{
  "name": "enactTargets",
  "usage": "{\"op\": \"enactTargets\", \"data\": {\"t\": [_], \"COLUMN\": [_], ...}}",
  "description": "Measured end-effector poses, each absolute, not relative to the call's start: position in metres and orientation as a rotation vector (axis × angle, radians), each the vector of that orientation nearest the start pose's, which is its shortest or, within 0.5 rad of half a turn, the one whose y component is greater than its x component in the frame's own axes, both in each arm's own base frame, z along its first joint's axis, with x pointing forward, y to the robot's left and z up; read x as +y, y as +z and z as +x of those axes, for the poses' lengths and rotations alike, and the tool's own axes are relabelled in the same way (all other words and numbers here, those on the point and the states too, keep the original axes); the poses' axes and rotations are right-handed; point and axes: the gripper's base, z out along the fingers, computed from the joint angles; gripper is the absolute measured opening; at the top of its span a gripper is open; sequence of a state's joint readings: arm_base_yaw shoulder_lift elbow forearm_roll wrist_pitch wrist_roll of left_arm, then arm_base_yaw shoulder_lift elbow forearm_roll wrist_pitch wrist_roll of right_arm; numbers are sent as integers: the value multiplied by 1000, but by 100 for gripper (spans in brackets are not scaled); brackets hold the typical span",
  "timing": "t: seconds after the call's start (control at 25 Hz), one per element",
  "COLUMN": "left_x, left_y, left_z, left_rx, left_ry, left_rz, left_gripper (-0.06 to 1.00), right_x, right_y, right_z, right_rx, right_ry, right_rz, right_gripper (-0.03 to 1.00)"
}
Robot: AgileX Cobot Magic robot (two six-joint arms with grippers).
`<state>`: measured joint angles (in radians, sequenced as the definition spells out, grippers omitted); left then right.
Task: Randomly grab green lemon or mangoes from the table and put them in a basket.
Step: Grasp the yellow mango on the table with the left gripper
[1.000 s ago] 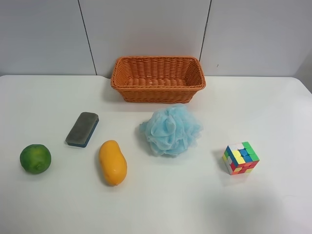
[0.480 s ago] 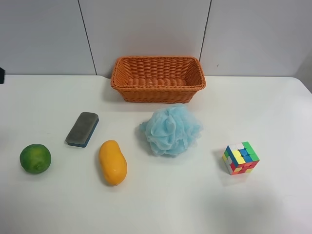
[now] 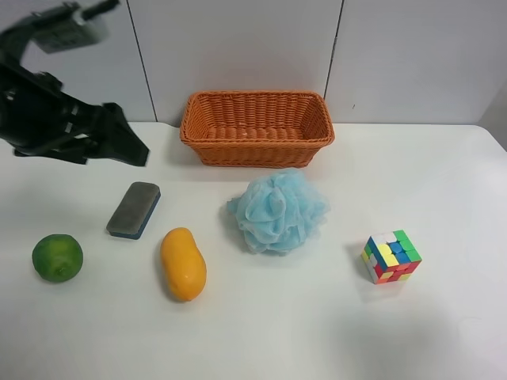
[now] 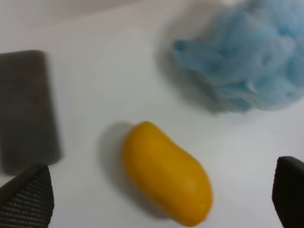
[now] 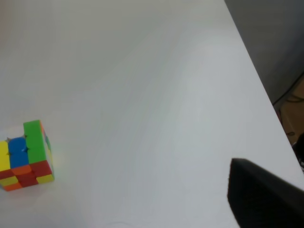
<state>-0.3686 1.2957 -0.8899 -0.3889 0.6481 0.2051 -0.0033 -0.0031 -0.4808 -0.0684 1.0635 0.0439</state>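
Your left claw (image 4: 156, 192) is hanging above the table (image 3: 444, 174), spread wide and gripping nothing, with the mango (image 4: 166, 173) showing below between its tips. Only a dark edge of your right claw (image 5: 261, 199) is showing, so its state cannot be told. From the mango, the green lemon (image 3: 57, 257) is sitting at 9 o'clock, a grey eraser (image 3: 133, 210) at 11, a colour cube (image 3: 390, 256) at 3 and a blue bath puff (image 3: 277, 212) at 2. The puff is lying just before the basket (image 3: 257, 127), which is standing at its 12.
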Motion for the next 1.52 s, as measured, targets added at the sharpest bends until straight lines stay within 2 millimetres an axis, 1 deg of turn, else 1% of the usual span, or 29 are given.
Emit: {"op": "enactTargets", "data": {"t": [0.08, 0.2, 0.28, 0.32, 0.44, 0.6, 0.72, 0.88, 1.0, 1.2, 1.32, 1.52], "left_x": [-135, -165, -178, -182, -186, -177, -171, -174, -177, -178, -178, -178], "left_y": [262, 239, 226, 221, 208, 192, 182, 171, 159, 138, 134, 134], "left_z": [234, 227, 223, 223, 226, 240, 252, 260, 262, 264, 264, 263], "left_rx": [2520, 2548, 2583, 2606, 2710, 2811, 2836, 2835, 2861, 2934, 2950, 2957], "left_ry": [-496, -489, -489, -491, -512, -523, -557, -605, -616, -591, -589, -595], "left_rz": [540, 768, 834, 832, 670, 398, 222, 87, 28, -15, -41, -54], "left_gripper": [90, 90, 90, 90, 86, 83, 83, 83, 84, 92, 94, 95], "right_x": [-5, -5, -5, -5, -5, -5, -5, -5, -5, -5, -5, -5], "right_y": [272, 272, 272, 272, 272, 272, 272, 272, 272, 272, 272, 272], "right_z": [-3, -3, -3, -3, -3, -3, -3, -3, -3, -3, -3, -3], "right_rx": [2061, 2061, 2061, 2061, 2061, 2061, 2061, 2061, 2061, 2061, 2061, 2061], "right_ry": [-57, -57, -57, -57, -57, -57, -57, -57, -57, -57, -57, -57], "right_rz": [51, 51, 51, 51, 51, 51, 51, 51, 51, 51, 51, 51], "right_gripper": [97, 97, 97, 97, 97, 97, 97, 97, 97, 97, 97, 97]}}
